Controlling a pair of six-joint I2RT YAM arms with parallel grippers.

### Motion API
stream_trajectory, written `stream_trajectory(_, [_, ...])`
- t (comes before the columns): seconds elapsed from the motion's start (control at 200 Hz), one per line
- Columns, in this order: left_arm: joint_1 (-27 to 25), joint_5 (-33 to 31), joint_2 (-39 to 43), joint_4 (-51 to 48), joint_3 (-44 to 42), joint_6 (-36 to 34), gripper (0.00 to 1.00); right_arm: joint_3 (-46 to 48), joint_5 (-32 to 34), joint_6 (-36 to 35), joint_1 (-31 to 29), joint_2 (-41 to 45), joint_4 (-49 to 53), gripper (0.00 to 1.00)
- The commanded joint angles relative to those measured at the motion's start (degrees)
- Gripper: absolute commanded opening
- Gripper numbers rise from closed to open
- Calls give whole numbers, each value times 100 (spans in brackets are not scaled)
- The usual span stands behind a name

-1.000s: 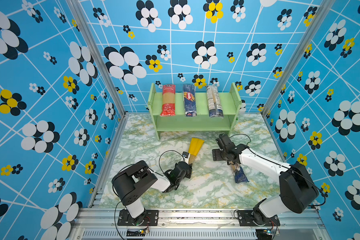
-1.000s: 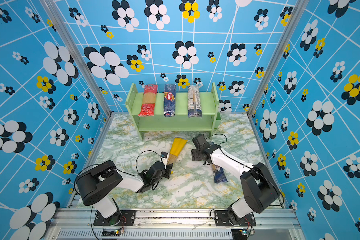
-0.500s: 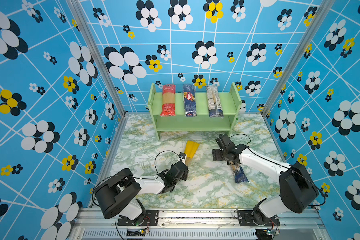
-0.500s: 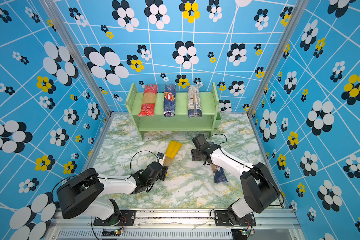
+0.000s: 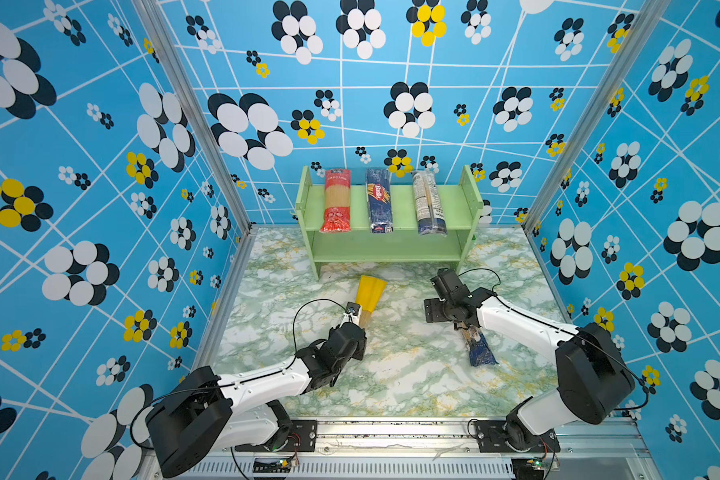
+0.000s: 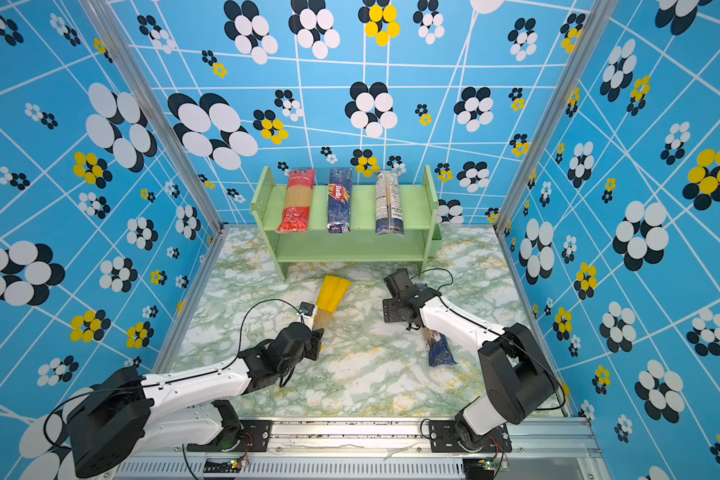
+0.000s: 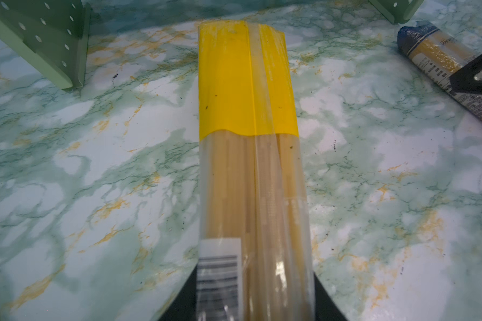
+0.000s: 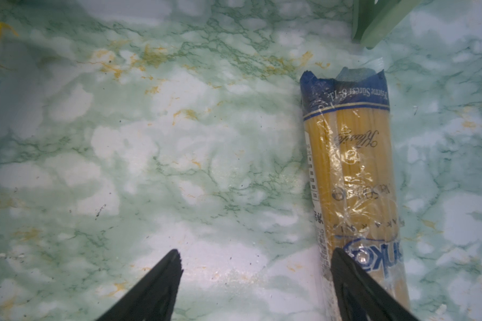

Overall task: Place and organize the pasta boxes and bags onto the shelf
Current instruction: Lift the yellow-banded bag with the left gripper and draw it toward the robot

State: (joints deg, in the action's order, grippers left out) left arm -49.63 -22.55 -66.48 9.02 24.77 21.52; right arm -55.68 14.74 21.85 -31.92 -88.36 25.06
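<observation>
The pale green shelf stands at the back. Its top tier carries a red bag, a dark blue Barilla pack and a blue pack with a white label. My left gripper is shut on the yellow-topped clear bag, which points at the shelf. My right gripper is open over the table. One of its fingers overlaps the clear bag with the blue end, which lies flat.
The marble-patterned table is walled on three sides by blue flowered panels. A shelf leg stands ahead on either side of the held bag. A small green cup hangs on the shelf's right panel. The lower tier holds nothing.
My left arm has risen a little and stretched out, and the yellow-topped bag in its grip has shifted a little to the left. The right arm has not moved.
</observation>
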Motion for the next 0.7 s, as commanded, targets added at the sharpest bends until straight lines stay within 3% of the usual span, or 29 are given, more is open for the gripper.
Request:
stream_trajectory(0.0, [48, -312, 591, 522, 11, 112, 0, -82, 90, 47, 37, -118, 4, 86])
stream_trajectory(0.695, [49, -540, 1670, -330, 255, 80, 0, -26, 115, 84, 37, -143, -44, 86])
